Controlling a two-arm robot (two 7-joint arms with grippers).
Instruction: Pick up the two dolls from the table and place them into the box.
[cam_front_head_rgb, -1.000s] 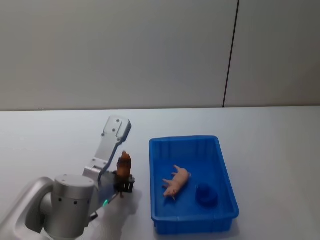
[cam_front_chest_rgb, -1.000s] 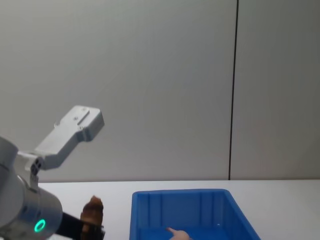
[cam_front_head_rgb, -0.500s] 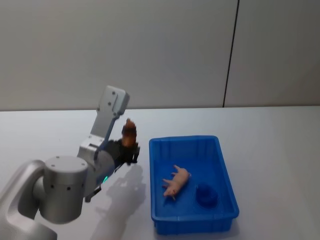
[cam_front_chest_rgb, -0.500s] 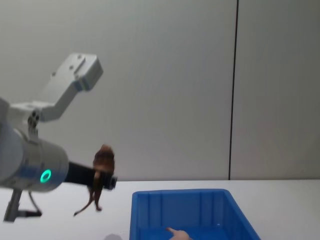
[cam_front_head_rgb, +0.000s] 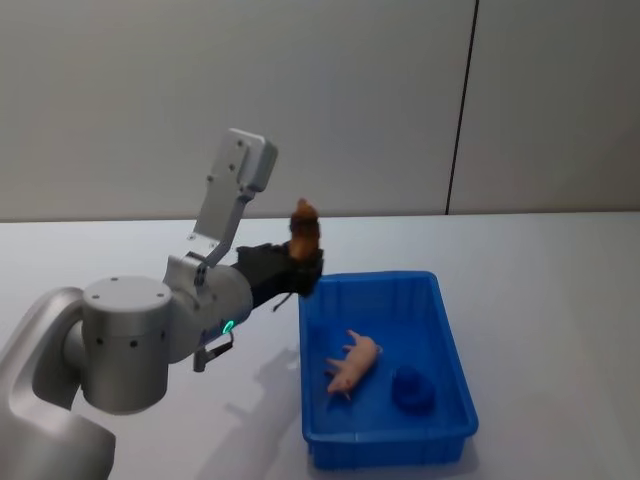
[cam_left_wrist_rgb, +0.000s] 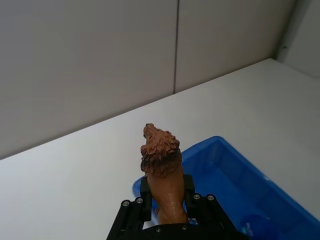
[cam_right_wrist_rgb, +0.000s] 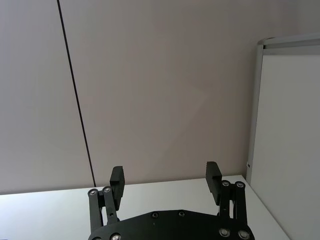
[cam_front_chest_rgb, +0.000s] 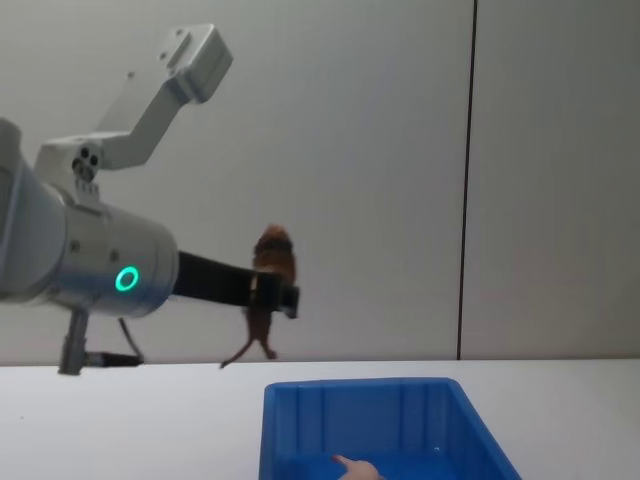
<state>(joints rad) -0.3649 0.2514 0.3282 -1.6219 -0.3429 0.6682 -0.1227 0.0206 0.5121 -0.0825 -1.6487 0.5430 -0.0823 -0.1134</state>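
The left hand (cam_front_head_rgb: 300, 268) is clamped around the lower body of the reddish-brown doll (cam_front_head_rgb: 304, 229), holding it upright in the air, well above the counter (cam_front_head_rgb: 540, 270). In the head view the doll sits just beyond the far left corner of the blue box (cam_front_head_rgb: 455, 350), close to its rim. From the chest view the left hand (cam_front_chest_rgb: 272, 293) reaches in from the left and carries the doll (cam_front_chest_rgb: 270, 285) high over the box (cam_front_chest_rgb: 300, 420), with the doll's thin legs and tail dangling below the black fingers. The left wrist view looks along the hand (cam_left_wrist_rgb: 165, 207): the two black fingers (cam_left_wrist_rgb: 135, 210) press on either side of the doll (cam_left_wrist_rgb: 161, 172), whose shaggy head points upward, and the box (cam_left_wrist_rgb: 235, 175) lies beyond and below it.

The pale pink doll (cam_front_head_rgb: 355, 362) lies on its side on the floor of the box, near the middle, legs pointing left. Just to its right, toward the near side, a small round blue thing (cam_front_head_rgb: 411, 389) rests on the box floor. In the chest view a bit of the pink doll (cam_front_chest_rgb: 352, 466) shows inside the box at the bottom edge.

The right hand (cam_right_wrist_rgb: 166, 182) is raised away from the counter with its two fingers (cam_right_wrist_rgb: 116, 180) spread wide apart and nothing between them, facing a grey wall (cam_right_wrist_rgb: 165, 85).
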